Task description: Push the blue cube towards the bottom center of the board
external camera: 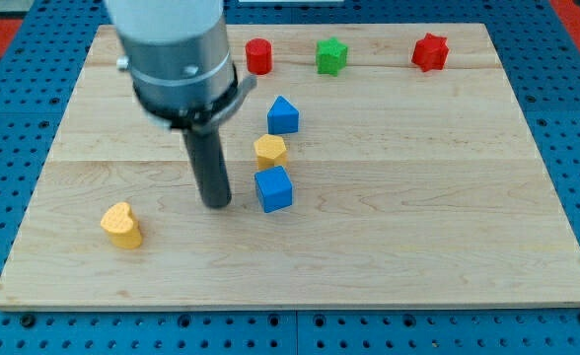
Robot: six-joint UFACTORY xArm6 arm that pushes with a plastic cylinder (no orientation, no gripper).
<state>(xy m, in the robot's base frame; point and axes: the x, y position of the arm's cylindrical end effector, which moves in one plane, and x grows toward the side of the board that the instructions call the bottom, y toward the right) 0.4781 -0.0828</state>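
Observation:
The blue cube (274, 188) sits near the middle of the wooden board (418, 197). My tip (217, 204) rests on the board just to the cube's left, a small gap apart. A yellow hexagonal block (270, 151) stands directly above the cube, nearly touching it. A second blue block (283, 114), house-shaped, lies above that.
A yellow heart-shaped block (122, 224) lies at the lower left. Along the top edge stand a red cylinder (259, 55), a green star-shaped block (331, 55) and a red star-shaped block (430, 52). The arm's grey body (172, 54) hides the upper left.

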